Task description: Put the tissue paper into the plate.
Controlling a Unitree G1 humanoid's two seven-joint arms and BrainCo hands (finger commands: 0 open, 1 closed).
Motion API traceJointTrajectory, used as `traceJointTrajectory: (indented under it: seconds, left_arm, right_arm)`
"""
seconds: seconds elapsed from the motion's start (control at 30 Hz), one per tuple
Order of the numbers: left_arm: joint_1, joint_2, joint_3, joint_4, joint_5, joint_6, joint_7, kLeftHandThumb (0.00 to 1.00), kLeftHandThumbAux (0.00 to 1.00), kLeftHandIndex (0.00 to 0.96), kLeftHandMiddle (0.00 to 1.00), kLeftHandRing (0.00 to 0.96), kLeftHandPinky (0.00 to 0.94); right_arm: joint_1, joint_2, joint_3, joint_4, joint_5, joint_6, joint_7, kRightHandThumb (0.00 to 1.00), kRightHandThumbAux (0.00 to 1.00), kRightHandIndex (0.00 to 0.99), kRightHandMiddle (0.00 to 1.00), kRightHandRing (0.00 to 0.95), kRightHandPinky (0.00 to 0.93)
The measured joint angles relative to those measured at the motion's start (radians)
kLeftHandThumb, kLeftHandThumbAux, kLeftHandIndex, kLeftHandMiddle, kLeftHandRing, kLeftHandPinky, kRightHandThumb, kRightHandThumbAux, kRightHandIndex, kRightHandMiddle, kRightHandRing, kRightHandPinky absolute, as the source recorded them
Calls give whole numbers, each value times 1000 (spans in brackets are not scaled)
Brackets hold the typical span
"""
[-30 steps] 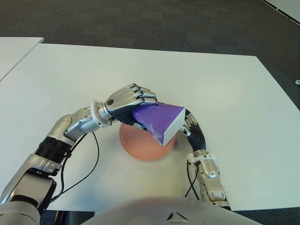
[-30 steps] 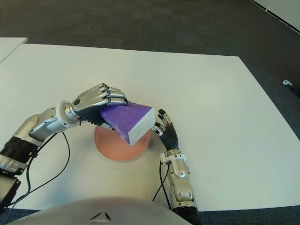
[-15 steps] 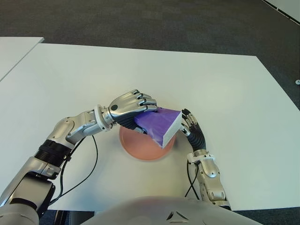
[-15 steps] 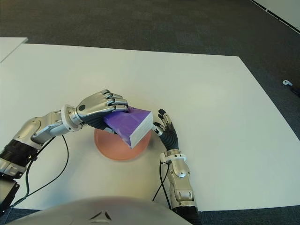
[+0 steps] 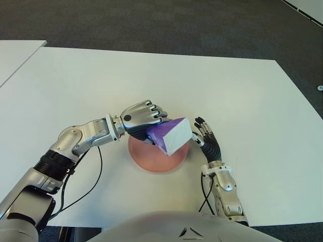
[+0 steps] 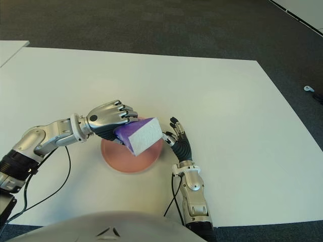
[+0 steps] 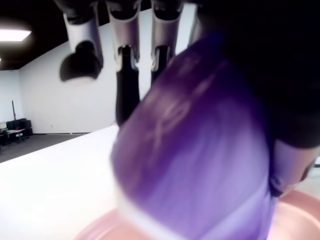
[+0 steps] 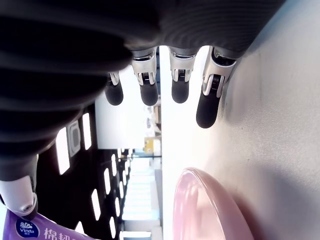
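A purple and white tissue pack (image 5: 169,135) is tilted over the pink plate (image 5: 146,162), its lower end close to the plate's surface. My left hand (image 5: 141,117) is shut on the pack from above and the left; in the left wrist view the purple pack (image 7: 200,160) fills the space under the curled fingers (image 7: 125,55). My right hand (image 5: 206,137) shows just right of the plate with its fingers spread and nothing in it. The right wrist view shows the plate's rim (image 8: 200,210) and a corner of the pack (image 8: 30,231).
The white table (image 5: 242,96) stretches wide around the plate. A second white table (image 5: 15,55) stands at the far left. Dark carpet lies beyond the far edge. My left arm's cable (image 5: 98,171) hangs over the near left of the table.
My left hand has lowered the tissue pack toward the plate and rolled it, so the white end now faces up. The right hand has stayed beside the plate.
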State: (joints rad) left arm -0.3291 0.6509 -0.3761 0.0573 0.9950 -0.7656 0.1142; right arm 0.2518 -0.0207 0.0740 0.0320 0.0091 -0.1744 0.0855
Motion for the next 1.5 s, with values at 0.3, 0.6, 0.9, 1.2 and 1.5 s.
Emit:
traceJointTrajectory:
  seconds: [0.3, 0.6, 0.9, 1.2, 1.5]
  left_arm:
    - [-1, 5, -41, 24, 84, 24, 37, 723, 701, 443, 832, 831, 839]
    - [-5, 5, -59, 25, 139, 62, 95, 720, 701, 444, 806, 787, 775]
    - [2, 19, -62, 7, 159, 89, 135, 708, 703, 432, 669, 635, 586]
    - [6, 52, -62, -44, 163, 118, 105, 703, 702, 426, 624, 584, 548]
    - [21, 63, -62, -87, 165, 153, 82, 699, 705, 422, 579, 540, 497]
  right_arm:
    - [-1, 0, 0, 0, 0, 0, 0, 0, 545, 0, 0, 0, 0]
    - [-1, -1, 0, 1, 3, 0, 3, 0, 546, 0, 0, 0, 0]
    - [-6, -3, -2, 6, 6, 0, 13, 0, 541, 0, 0, 0, 0]
    - [-18, -13, -8, 18, 11, 0, 29, 0, 537, 0, 0, 0, 0]
    - [-21, -17, -11, 21, 14, 0, 40, 0, 537, 0, 0, 0, 0]
